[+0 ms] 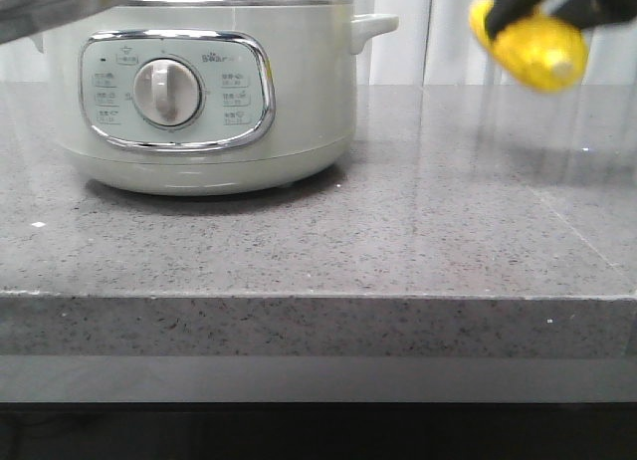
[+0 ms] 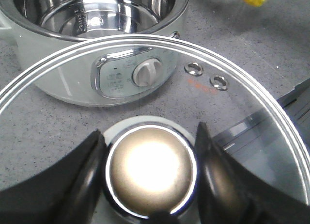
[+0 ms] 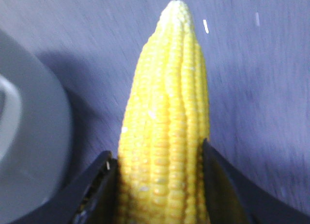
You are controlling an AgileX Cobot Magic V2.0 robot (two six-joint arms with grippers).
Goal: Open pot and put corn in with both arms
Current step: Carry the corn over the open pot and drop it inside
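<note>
**Lid off, corn held in the air**

On my left wrist feed, nearest the camera, the left gripper (image 2: 151, 173) is clenched on the lid knob (image 2: 151, 169): 1 dark finger presses each side of the shiny round knob. The glass lid (image 2: 252, 122) hangs from that grip, its steel rim curving across the view, with 2 small metal eyelets (image 2: 207, 74) set in the glass. Through the lid I see the pot (image 2: 63, 78) on the counter (image 2: 29, 132), its panel and dial (image 2: 147, 73) facing me.

Beyond the lid the pot stands open. Its steel inner bowl (image 2: 97, 10) shows bare, shiny walls; the part I can see holds nothing.

On my right wrist feed the right gripper (image 3: 160, 185) grasps the corn (image 3: 167, 122), fingers (image 3: 99, 185) pressed on both sides of its thick end, the tapered tip pointing away from the wrist. The grey counter below is blurred.

On the front feed the pot (image 1: 299, 92) sits on the left half of the counter (image 1: 398, 241). A slice of the lid (image 1: 60, 2) shows in the upper left corner, above the pot's rim. The corn (image 1: 532, 47) is off the counter at upper right, well apart from the pot, pinched by the right gripper (image 1: 557, 7) at the frame's top edge.
</note>
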